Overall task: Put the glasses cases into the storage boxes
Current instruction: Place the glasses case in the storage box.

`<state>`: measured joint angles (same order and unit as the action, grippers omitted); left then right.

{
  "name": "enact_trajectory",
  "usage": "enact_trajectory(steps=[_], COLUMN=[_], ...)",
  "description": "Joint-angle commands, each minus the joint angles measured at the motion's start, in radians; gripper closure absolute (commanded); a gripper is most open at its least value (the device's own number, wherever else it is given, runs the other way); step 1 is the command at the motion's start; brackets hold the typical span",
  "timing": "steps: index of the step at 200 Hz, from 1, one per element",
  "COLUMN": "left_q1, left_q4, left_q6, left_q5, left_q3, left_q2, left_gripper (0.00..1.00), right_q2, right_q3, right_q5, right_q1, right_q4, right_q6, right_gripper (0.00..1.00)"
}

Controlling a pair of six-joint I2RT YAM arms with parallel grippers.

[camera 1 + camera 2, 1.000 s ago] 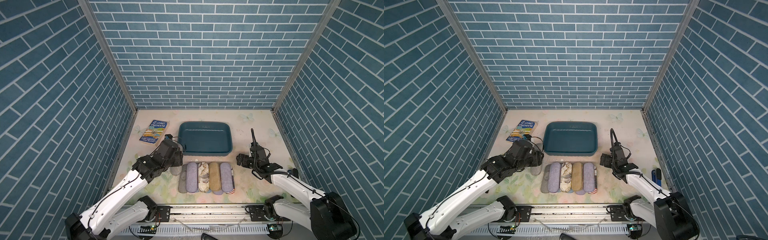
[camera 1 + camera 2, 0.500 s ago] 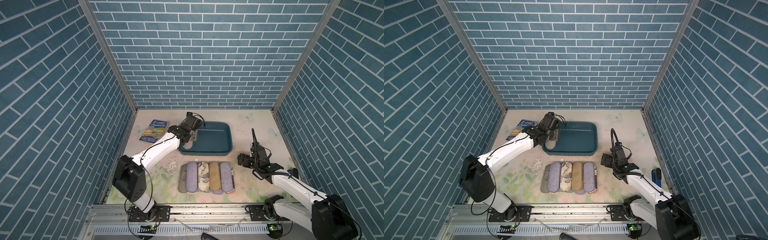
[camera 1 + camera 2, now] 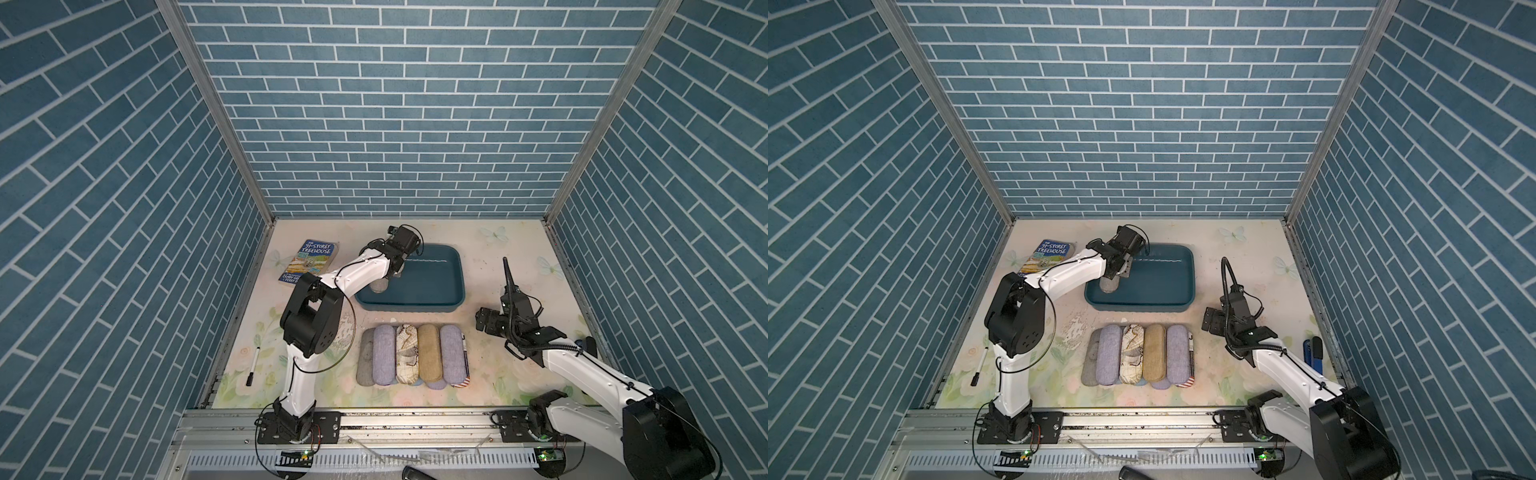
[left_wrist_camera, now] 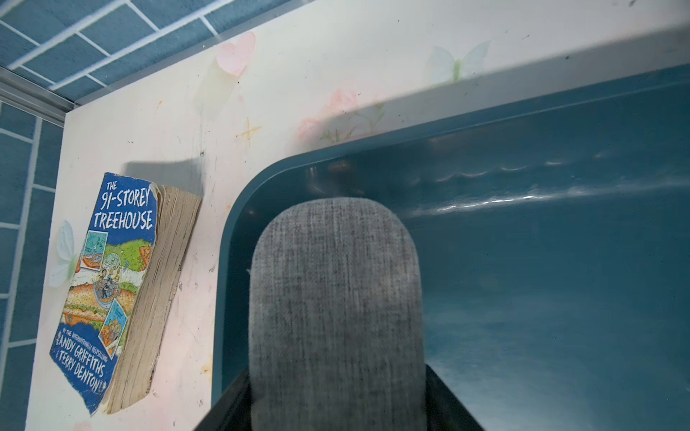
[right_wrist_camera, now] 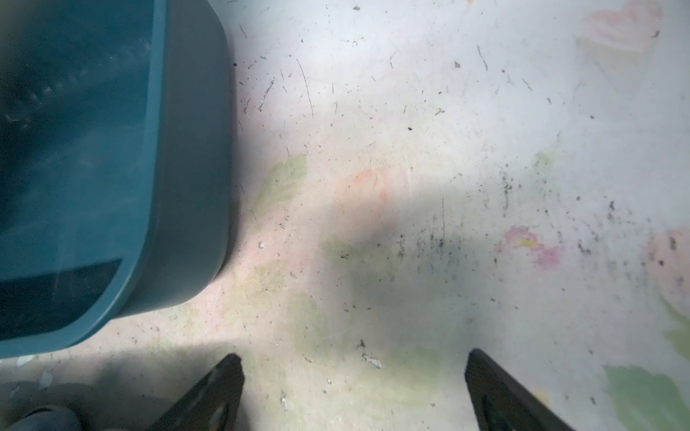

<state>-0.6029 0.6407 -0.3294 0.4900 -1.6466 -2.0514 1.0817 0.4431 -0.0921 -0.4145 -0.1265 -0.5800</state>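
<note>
My left gripper (image 3: 394, 271) (image 3: 1122, 272) (image 4: 336, 406) is shut on a grey fabric glasses case (image 3: 380, 286) (image 3: 1109, 286) (image 4: 336, 298). It holds the case over the left end of the dark teal storage box (image 3: 415, 309) (image 3: 1142, 308) (image 4: 233, 224). I cannot tell whether the case touches the box floor. Several more cases lie side by side in front of the box: grey (image 3: 365, 359), lilac (image 3: 384, 355), map-print (image 3: 406, 353), tan (image 3: 430, 352) and lilac. My right gripper (image 3: 484, 326) (image 3: 1210, 322) (image 5: 354, 373) stands open over bare table, right of the box (image 5: 186, 149).
A paperback book (image 3: 309, 262) (image 4: 108, 291) lies left of the box. A marker pen (image 3: 253, 365) lies by the left wall. A blue-and-black stapler-like object (image 3: 1314, 353) sits at the right wall. More cases peek out beneath the row, one flag-printed (image 3: 465, 370).
My left arm has swung from beside the row of cases up to the box, carrying the grey case. The right arm has stayed where it was.
</note>
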Motion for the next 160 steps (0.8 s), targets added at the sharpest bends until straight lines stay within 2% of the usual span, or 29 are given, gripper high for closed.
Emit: enact_trajectory(steps=[1, 87, 119, 160], left_q1=[0.009, 0.029, 0.035, 0.037], left_q4=[0.064, 0.102, 0.112, 0.121], left_q6=[-0.024, -0.049, -0.056, -0.069], left_q5=[0.071, 0.095, 0.077, 0.053], left_q3=[-0.046, -0.090, -0.094, -0.086], left_q2=[-0.033, -0.144, -0.151, -0.133], left_gripper=[0.42, 0.40, 0.30, 0.24], right_q2=[0.009, 0.020, -0.007, -0.064], right_q3=[-0.005, -0.021, -0.023, -0.009], right_q5=[-0.026, -0.026, -0.025, -0.014], right_q1=[-0.002, -0.003, -0.002, -0.003], right_q4=[0.005, 0.017, -0.003, -0.066], right_q6=[-0.032, -0.031, -0.032, -0.027], right_gripper=[0.06, 0.06, 0.06, 0.06])
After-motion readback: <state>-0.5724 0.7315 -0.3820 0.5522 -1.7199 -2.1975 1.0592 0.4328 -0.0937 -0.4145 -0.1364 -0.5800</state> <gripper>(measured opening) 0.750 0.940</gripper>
